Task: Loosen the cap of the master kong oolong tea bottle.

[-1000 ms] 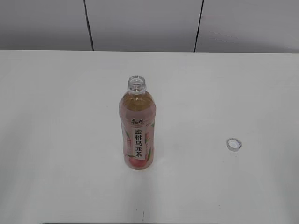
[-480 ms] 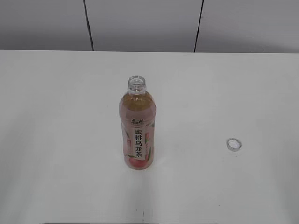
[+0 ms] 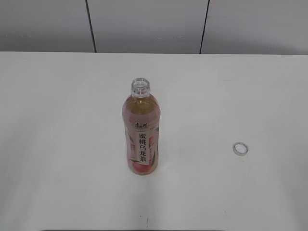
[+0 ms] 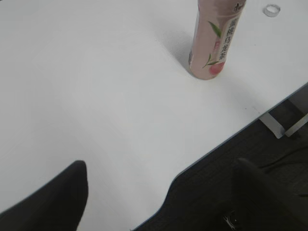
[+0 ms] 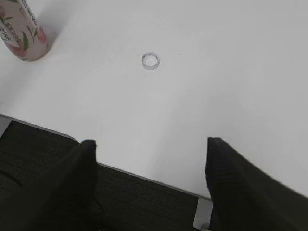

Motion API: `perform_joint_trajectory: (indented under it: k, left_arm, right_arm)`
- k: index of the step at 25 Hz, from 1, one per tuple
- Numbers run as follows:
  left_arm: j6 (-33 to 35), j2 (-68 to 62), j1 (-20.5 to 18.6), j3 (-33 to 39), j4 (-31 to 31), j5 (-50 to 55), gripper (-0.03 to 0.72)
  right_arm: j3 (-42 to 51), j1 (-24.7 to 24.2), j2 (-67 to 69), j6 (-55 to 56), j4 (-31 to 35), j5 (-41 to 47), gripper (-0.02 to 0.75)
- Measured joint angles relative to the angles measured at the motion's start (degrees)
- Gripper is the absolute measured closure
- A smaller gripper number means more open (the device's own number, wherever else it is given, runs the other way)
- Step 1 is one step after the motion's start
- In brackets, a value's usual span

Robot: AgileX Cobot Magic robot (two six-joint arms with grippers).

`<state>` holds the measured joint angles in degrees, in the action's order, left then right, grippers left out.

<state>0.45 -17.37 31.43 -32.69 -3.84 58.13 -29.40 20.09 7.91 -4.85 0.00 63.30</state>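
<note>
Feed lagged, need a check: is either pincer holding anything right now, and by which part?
Nothing is held. Both pincers, left and right, are open and empty. The bottle stands alone, uncapped; the cap lies on the table.

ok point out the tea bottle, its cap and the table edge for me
master kong oolong tea bottle (image 3: 141, 139), exterior view, on the white label strip.
cap (image 3: 240, 149), exterior view, on its rim, lying on the table apart from the bottle.
table (image 4: 211, 151), left wrist view, on its near edge.

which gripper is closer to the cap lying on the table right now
Right. The right gripper hangs open at the table's near edge, with the cap straight ahead. The left gripper is further back, beyond the bottle, cap in its far corner.
</note>
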Motion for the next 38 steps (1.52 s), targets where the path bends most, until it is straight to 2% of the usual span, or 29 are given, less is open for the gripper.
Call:
perform_joint_trajectory:
  k: [2,4,6,10,12,15,21,29,38]
  left_arm:
    - [0.0,0.37,-0.16,0.0,0.0,0.0,0.146]
    - [0.02,1.1,-2.75,0.0,0.05,0.0,0.146]
    - [0.02,1.84,-8.27,0.0,0.05,0.0,0.146]
    - [0.02,5.94,-22.98,0.07,-0.06,-0.05,0.146]
    - [0.02,8.92,-29.34,0.07,-0.18,-0.05,0.146]
    - [0.02,13.48,-34.53,0.07,-0.18,-0.05,0.146]
    - [0.02,17.7,-35.19,0.07,-0.25,-0.13,0.146]
    - [0.02,17.7,-30.07,0.07,-0.2,-0.18,0.146]
    - [0.02,17.7,-29.8,0.07,-0.2,-0.18,0.146]
  right_arm:
    - [0.0,-0.35,-0.02,0.0,0.0,0.0,0.206]
    - [0.0,-2.77,-0.02,0.0,0.0,0.0,0.206]
    - [0.0,-6.66,-0.02,0.0,0.0,0.0,0.206]
    - [0.0,-15.13,-0.54,0.0,0.0,-0.05,0.206]
    - [0.0,-17.33,-2.24,0.0,0.0,-0.02,0.206]
    - [0.0,-18.09,-6.9,0.0,0.0,-0.07,0.206]
    - [0.0,-18.09,-8.29,0.0,0.0,-0.29,0.206]
    - [0.0,-18.09,-8.29,0.05,0.0,-0.42,0.206]
    - [0.0,-18.09,-8.29,0.05,0.0,-0.42,0.206]
